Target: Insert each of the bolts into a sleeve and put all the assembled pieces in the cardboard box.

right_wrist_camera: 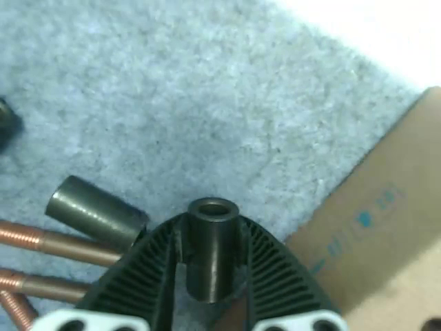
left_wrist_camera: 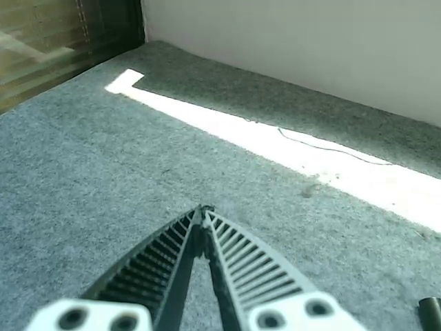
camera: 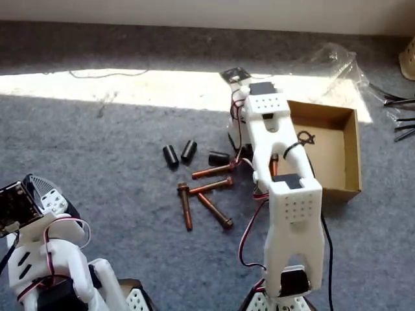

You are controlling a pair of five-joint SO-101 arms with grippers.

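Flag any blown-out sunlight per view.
High view: sun strip across the carpet washes out. Left wrist view: glare band beyond the shut left fingers. Right wrist view: carpet whites out past the box; sleeve in the right fingers evenly lit.

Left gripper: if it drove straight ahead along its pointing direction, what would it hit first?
Probably bare carpet. The left gripper, shut, points out over open floor toward the sunlit strip; nothing stands in that line, though how soon it meets the carpet is hard to judge.
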